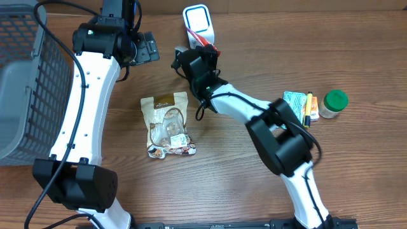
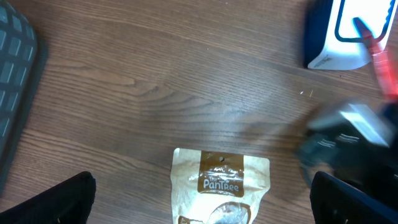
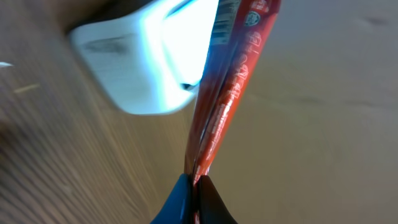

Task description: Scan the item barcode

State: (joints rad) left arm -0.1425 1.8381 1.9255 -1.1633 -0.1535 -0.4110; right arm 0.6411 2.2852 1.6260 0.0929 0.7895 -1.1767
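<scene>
Wood-grain table; right gripper pinches glossy red packet by boxy scanner.

"PanTree" on brown pouch

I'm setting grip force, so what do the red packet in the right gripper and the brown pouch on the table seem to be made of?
The red packet is probably thin glossy plastic film: it shines and is pinched flat. The brown pouch looks like matte kraft-style paper or laminate, wrinkled, with what seems a clear plastic window showing its contents.
</scene>
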